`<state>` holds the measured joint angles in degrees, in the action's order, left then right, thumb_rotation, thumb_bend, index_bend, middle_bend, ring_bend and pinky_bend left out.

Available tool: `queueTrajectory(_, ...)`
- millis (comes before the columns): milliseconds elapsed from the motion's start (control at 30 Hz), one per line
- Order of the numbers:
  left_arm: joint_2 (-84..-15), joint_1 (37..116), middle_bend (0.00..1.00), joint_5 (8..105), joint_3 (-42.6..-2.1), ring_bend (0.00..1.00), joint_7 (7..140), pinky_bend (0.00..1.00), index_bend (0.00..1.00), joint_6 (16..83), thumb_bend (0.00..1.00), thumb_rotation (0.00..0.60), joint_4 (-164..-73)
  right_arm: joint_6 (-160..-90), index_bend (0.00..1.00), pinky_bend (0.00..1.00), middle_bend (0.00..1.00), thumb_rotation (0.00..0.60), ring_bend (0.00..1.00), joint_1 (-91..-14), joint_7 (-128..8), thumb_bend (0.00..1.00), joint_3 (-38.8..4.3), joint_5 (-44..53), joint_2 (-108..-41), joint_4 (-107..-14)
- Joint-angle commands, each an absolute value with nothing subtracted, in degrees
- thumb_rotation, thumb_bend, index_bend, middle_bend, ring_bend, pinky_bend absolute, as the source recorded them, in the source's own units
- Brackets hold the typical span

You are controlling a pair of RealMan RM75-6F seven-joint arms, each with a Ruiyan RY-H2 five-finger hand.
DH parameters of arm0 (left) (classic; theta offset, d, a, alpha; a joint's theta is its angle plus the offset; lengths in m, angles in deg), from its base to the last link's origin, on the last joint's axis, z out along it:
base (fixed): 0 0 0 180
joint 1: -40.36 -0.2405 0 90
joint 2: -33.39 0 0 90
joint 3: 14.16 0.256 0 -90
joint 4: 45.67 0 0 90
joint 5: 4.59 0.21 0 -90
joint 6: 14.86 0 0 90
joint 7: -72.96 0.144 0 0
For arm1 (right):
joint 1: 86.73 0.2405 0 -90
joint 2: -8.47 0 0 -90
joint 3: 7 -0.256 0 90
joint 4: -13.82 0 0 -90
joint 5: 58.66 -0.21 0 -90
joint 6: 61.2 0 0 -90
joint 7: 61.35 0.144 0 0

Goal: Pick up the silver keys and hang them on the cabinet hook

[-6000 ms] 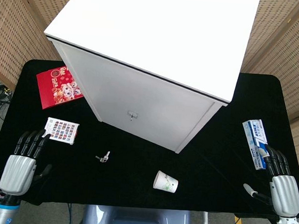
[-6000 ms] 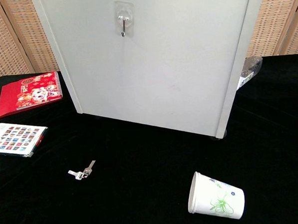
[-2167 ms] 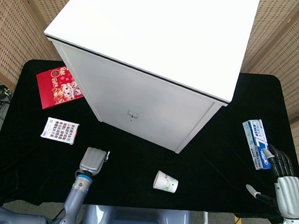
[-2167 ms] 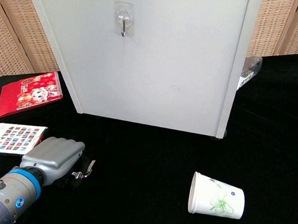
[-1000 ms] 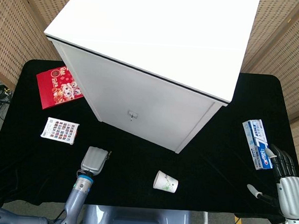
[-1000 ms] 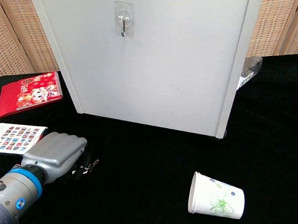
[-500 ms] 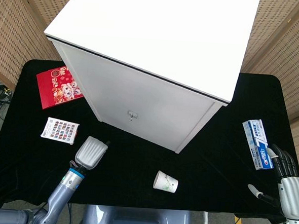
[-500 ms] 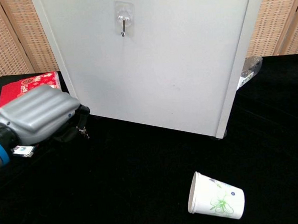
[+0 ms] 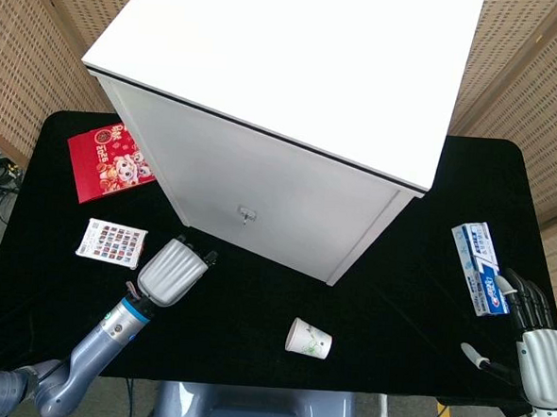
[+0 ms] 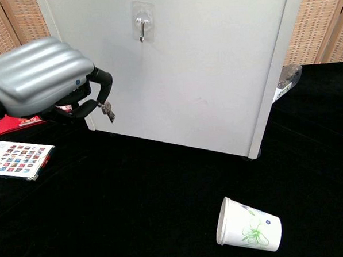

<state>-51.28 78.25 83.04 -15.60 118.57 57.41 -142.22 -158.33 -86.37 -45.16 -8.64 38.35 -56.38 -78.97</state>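
Observation:
My left hand (image 10: 42, 75) (image 9: 173, 270) is raised off the table in front of the white cabinet (image 10: 191, 64) (image 9: 286, 86). It pinches the silver keys (image 10: 108, 111), which dangle below its curled fingers. The hook (image 10: 142, 27) (image 9: 246, 214) on its clear pad sits on the cabinet front, up and to the right of the keys in the chest view. In the head view the keys are hidden by the hand. My right hand (image 9: 538, 357) is held above the table's near right corner with its fingers apart and nothing in it.
A paper cup (image 10: 247, 227) (image 9: 308, 339) lies on its side at the front. A stamp card (image 10: 18, 159) (image 9: 112, 243) and a red booklet (image 9: 109, 163) lie at the left. A toothpaste box (image 9: 477, 267) lies by my right hand.
My left hand has lifted the keys off the table and risen up and toward the cabinet front. The right hand has stayed put.

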Motion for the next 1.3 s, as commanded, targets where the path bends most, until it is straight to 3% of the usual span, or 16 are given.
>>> queueTrajectory(33,-49.52,79.63,0.91,85.24,-17.04,0.85,119.98,0.76,0.62,56.88,0.53,0.600,-143.83,-158.38,0.03,0.00,0.00,0.600,0.00,-86.38,-45.14,0.10,-8.65,38.35,-56.39,-78.96)
queueTrajectory(367,-46.01,82.35,0.91,86.04,-21.12,0.85,124.31,0.76,0.64,53.87,0.53,0.600,-148.24,-158.19,0.02,0.00,0.00,0.600,0.00,-86.27,-44.92,0.10,-8.65,38.29,-56.45,-78.79)
queueTrajectory(700,-46.93,85.55,0.91,84.09,-25.00,0.85,127.08,0.76,0.64,50.83,0.53,0.600,-147.58,-157.69,0.03,0.00,0.00,0.600,0.00,-86.09,-44.27,0.10,-8.82,37.65,-56.42,-78.53)
queueTrajectory(1300,-50.76,87.20,0.91,81.52,-26.76,0.85,129.55,0.76,0.66,51.26,0.52,0.600,-144.28,-157.55,0.02,0.00,0.00,0.600,0.00,-85.94,-42.81,0.10,-9.06,37.17,-56.26,-78.14)
